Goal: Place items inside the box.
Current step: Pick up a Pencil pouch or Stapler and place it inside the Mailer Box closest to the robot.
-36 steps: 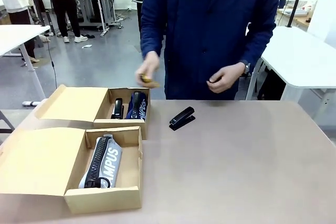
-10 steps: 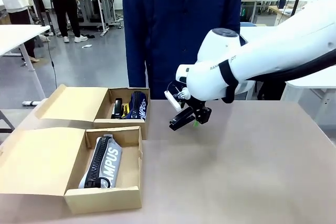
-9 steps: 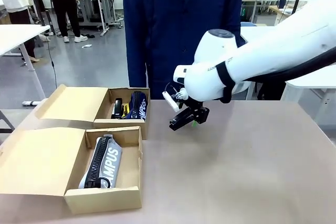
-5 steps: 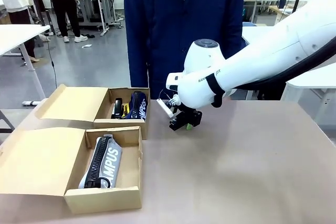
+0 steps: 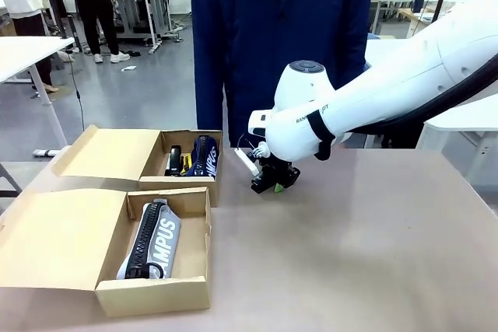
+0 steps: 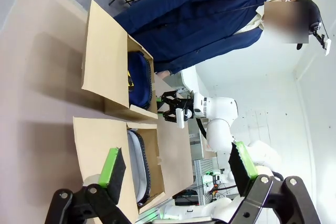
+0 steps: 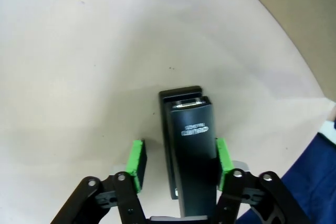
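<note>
- Counter (image 5: 373,254): plain tan top. It carries two boxes at the left and one loose item near the far middle.
- Person (image 5: 280,29): stands at the far edge in a dark blue coat. No hands are over the counter.
- Right arm (image 5: 389,91): white, reaches in from the right and bends down just right of the far box.
- Near box (image 5: 152,299): open cardboard, lid laid out to the left. It holds the grey pencil case (image 5: 152,242), with free floor to the case's right.
- Far box (image 5: 187,136): open and fuller. It holds the navy pencil case (image 5: 204,157), with small stationery (image 5: 179,162) to its left.
- Left tool (image 6: 177,163): wide and empty, well apart from the work.
- Right tool (image 7: 179,162): jaws part-way in, straddling the item. One pad is at its side, and a gap shows at the other pad.
- Black stapler (image 7: 190,150): flat on the counter, just right of the far box, not yet lifted.
- Step in hand: the grasp of the stapler, judged incomplete.
- Next move: clamp both pads firmly, lift clear, carry left over a box wall and lower into open floor. The near box looks roomier.
</note>
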`<state>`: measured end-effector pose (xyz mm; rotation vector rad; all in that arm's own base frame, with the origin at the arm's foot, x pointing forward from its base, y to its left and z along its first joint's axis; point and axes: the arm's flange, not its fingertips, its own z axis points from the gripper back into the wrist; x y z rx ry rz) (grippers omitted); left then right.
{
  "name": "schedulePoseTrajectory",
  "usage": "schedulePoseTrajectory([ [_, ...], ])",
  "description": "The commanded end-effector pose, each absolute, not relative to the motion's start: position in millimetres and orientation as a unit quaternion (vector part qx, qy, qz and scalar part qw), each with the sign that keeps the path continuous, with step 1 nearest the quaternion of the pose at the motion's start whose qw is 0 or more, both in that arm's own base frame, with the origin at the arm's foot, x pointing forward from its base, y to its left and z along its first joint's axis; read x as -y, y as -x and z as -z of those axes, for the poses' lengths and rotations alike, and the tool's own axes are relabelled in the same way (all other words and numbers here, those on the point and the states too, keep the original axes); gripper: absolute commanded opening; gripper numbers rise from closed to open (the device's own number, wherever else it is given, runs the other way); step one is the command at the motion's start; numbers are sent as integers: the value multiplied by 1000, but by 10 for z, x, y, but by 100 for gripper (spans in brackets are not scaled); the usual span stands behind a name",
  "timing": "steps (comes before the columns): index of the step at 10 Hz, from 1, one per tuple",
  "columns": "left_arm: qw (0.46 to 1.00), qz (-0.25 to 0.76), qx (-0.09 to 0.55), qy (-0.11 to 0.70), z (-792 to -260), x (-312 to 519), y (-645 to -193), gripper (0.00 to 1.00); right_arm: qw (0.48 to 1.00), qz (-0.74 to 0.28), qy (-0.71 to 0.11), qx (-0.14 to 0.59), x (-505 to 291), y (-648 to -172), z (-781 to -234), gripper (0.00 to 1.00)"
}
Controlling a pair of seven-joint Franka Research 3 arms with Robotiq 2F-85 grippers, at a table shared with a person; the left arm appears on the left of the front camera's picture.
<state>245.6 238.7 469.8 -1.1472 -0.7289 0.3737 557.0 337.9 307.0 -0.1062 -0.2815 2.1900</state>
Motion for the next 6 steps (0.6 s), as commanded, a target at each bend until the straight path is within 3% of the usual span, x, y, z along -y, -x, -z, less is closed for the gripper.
schedulePoseTrajectory([
  [1, 753, -167, 347, 534, -4711, -2387, -2467, 100, 460, -881, 50, 99, -3367, -5558, -3106, 0],
  [2, 753, -167, 347, 534, -4711, -2387, -2467, 100, 465, -879, 48, 97, -3320, -5536, -3106, 14],
  [4, 753, -167, 347, 534, -4711, -2387, -2467, 100, 483, -870, 37, 89, -3220, -5434, -3185, 0],
  [6, 753, -167, 347, 534, -4711, -2387, -2467, 100, 505, -859, 16, 80, -3113, -5236, -3338, 0],
])
